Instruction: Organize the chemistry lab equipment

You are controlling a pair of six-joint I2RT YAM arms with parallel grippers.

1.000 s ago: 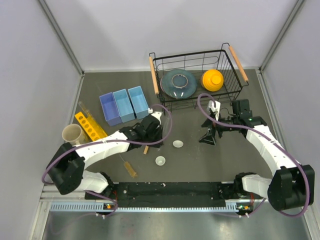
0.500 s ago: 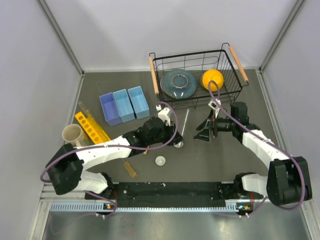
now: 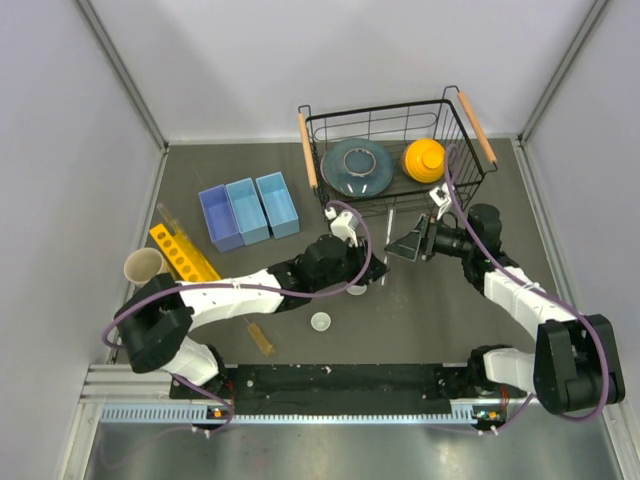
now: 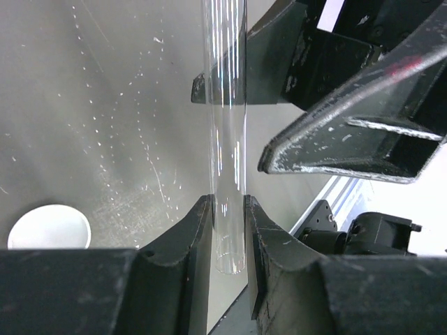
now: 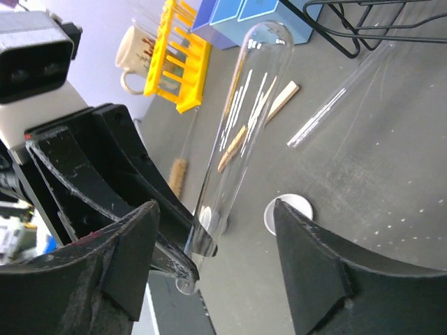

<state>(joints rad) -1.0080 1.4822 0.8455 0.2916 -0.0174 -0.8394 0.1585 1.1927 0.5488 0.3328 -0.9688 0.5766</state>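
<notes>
My left gripper (image 4: 227, 234) is shut on the lower end of a clear glass test tube (image 4: 225, 125), which it holds off the table. The same tube (image 5: 241, 125) runs between the fingers of my right gripper (image 5: 223, 251), which stand apart on either side without touching it. From above, the left gripper (image 3: 368, 278) and right gripper (image 3: 402, 245) meet at the tube (image 3: 387, 240) in front of the basket. On the table lie a white dish (image 3: 320, 321), a brush (image 3: 262, 338), a wooden stick (image 5: 285, 95) and a second clear tube (image 5: 342, 101).
A wire basket (image 3: 470, 150) at the back holds a blue-grey plate (image 3: 356, 165) and a yellow bowl (image 3: 424, 160). Three light-blue bins (image 3: 248, 210), a yellow tube rack (image 3: 180, 253) and a tan cup (image 3: 143, 266) stand to the left.
My left arm has carried the tube to the right, toward the right gripper. The right gripper has swung up and left around the tube, and its jaws have narrowed.
</notes>
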